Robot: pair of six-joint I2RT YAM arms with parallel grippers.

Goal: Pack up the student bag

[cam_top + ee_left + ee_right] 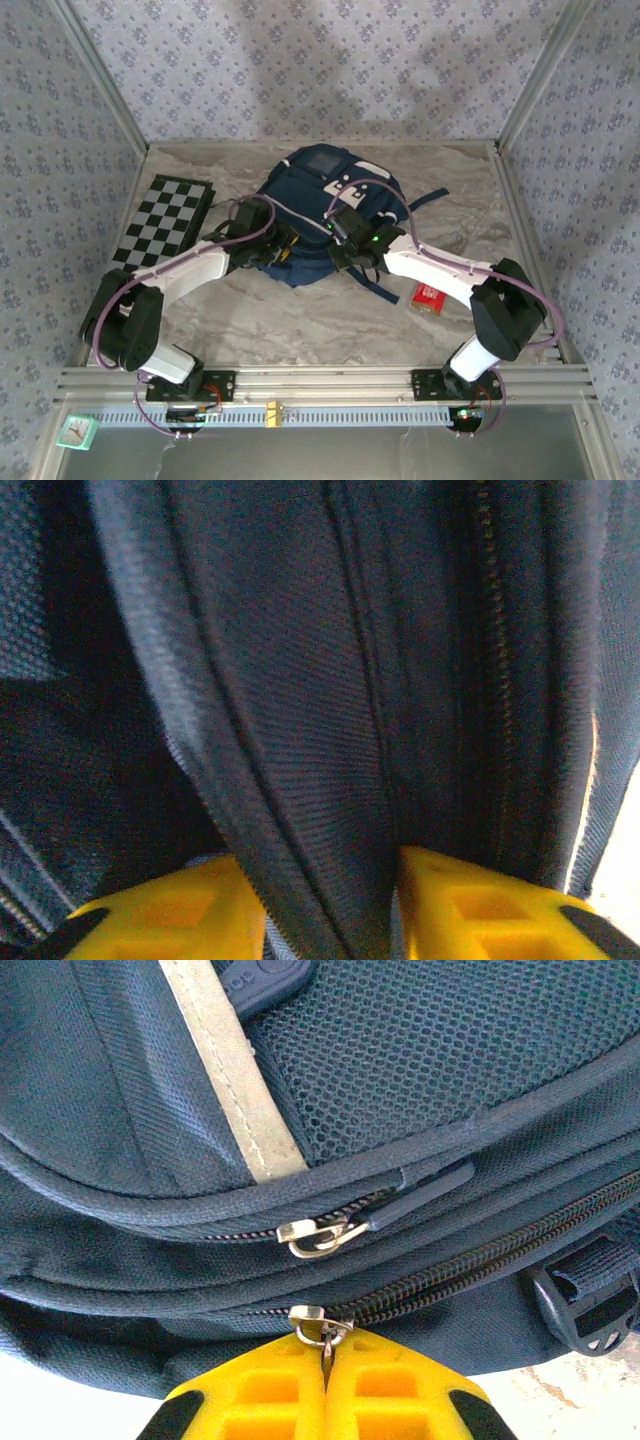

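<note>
Early stage, I judge: left fingers [170,920] are closing on a fold of the bag [320,215], right fingers [390,1400] clench its zip pull [325,1336]; chessboard [165,222] and red box [428,296] lie outside.

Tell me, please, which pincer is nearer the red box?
Right. The right pincer holds the student bag's zipper pull, just left of the red box; the left pincer is farther left.

Ahead: student bag [325,200] blocks
Left of left hand [280,248]: chessboard [165,220]
Right of right hand [347,252]: red box [428,297]
Behind: bare desk [300,330]
</note>
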